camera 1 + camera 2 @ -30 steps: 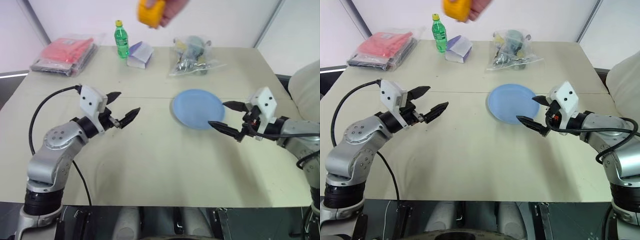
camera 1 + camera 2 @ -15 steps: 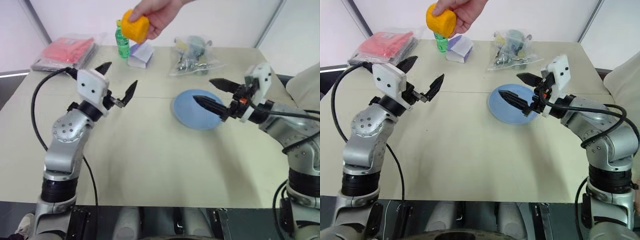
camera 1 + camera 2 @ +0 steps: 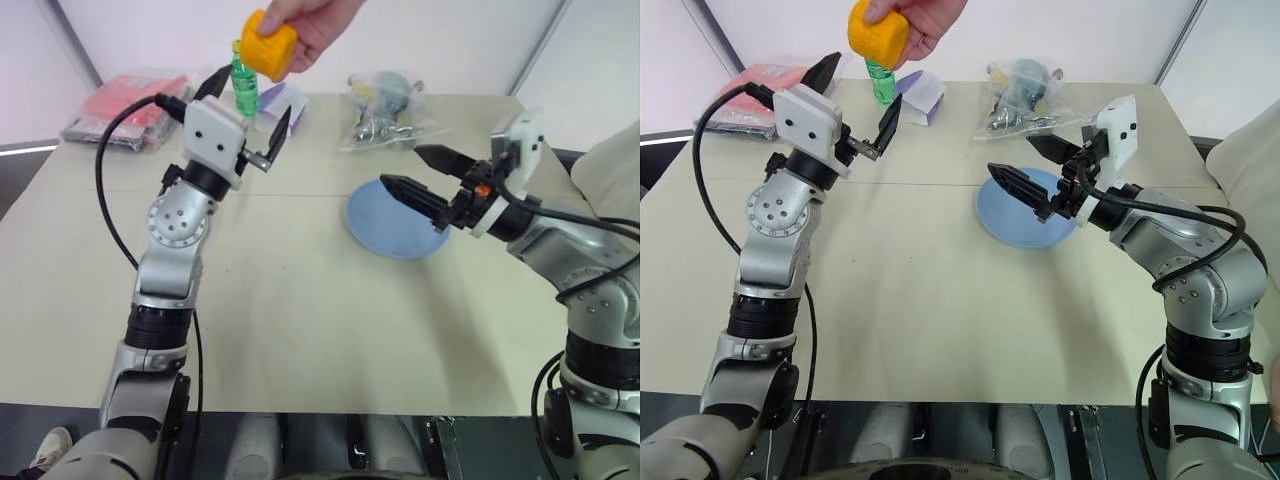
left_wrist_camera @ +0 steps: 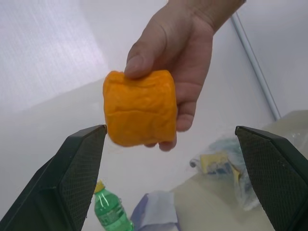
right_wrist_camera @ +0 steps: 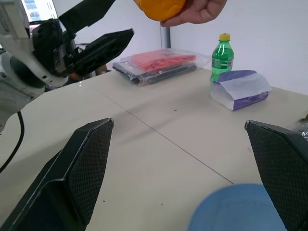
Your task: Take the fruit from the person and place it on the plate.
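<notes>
orange-yellow and wrinkled, the fruit (image 3: pixel 271 45) sits pinched in the person's hand (image 3: pixel 318 24) up above the far side of the table (image 3: pixel 300 330), thumb on top and fingers curled behind it (the wrist view of the left arm shows this grip plainly). just below and to the left of it, the left gripper (image 3: pixel 248 118) is raised with its two black fingers spread wide, the fruit above the gap and not touching either finger. the right gripper (image 3: pixel 418 171) hangs over the light blue plate (image 3: pixel 385 232), its jaws also parted and holding nothing, pointing left across the table. the plate lies flat and bare to the right of the table's middle. along the far edge, from left to right, are a clear bag of red cloth (image 3: pixel 130 108), a green bottle (image 3: pixel 243 88) with a yellow cap, a small purple and white box (image 3: pixel 283 106) just beside the bottle, and a clear bag of mixed items (image 3: pixel 388 112).
</notes>
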### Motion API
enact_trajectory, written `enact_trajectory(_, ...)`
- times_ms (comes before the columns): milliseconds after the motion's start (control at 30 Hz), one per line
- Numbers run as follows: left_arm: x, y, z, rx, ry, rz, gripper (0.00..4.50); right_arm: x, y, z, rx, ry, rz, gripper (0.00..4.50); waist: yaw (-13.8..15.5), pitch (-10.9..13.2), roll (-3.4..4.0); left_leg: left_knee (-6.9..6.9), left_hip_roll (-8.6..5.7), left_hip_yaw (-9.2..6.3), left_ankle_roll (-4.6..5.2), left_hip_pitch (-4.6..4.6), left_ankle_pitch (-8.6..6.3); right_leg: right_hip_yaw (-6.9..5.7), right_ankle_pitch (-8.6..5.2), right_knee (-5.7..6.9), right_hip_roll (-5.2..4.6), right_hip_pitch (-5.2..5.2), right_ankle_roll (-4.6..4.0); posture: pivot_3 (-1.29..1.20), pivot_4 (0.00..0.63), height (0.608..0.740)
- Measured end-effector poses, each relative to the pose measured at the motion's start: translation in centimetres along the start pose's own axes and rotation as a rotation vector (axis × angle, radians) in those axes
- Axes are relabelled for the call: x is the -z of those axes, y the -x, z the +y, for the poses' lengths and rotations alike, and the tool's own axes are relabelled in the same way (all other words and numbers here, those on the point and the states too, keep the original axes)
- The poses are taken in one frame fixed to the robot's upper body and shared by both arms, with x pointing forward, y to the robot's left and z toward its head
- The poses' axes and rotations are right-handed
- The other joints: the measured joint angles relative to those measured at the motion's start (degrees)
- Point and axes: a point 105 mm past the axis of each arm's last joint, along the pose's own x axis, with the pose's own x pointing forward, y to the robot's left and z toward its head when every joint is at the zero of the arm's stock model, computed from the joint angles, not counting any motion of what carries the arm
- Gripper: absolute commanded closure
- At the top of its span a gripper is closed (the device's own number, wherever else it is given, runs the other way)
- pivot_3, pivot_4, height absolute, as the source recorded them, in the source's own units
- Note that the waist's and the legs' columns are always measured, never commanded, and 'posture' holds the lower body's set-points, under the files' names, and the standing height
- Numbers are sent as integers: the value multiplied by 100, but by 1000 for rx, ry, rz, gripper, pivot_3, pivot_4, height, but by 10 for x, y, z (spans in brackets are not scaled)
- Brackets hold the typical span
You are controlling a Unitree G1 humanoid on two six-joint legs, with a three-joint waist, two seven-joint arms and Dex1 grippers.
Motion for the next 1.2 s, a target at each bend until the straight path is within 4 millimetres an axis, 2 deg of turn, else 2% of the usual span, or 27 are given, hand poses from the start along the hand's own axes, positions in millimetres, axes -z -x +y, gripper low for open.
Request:
enact_trajectory(733,8,-35,14,-54,-20,-49,15,3,3,1,15,11,10,0,-1,0,0,0,0,2,0,-1,0,-1,0,-1,0,0,1,0,150,731)
enact_trajectory(833,10,-37,13,-54,-13,-52,827,4,4,1,19,9,14,0,0,0,0,0,0,3,0,-1,0,-1,0,-1,0,-1,1,0,150,731)
enact_trajectory(933,12,-38,13,-53,-10,-53,2350,3,4,2,17,17,11,0,-1,0,0,0,0,2,0,-1,0,-1,0,-1,1,-1,1,0,150,731)
enact_trajectory(967,12,-39,12,-53,-8,-52,2551,4,4,3,17,18,12,0,-1,0,0,0,0,2,0,-1,0,-1,0,-1,1,-1,1,0,150,731)
enact_trajectory(1200,14,-40,12,-55,9,-46,2555,6,5,2,25,18,20,0,-2,0,0,0,0,2,0,-1,0,-1,0,-1,1,-1,1,0,150,731)
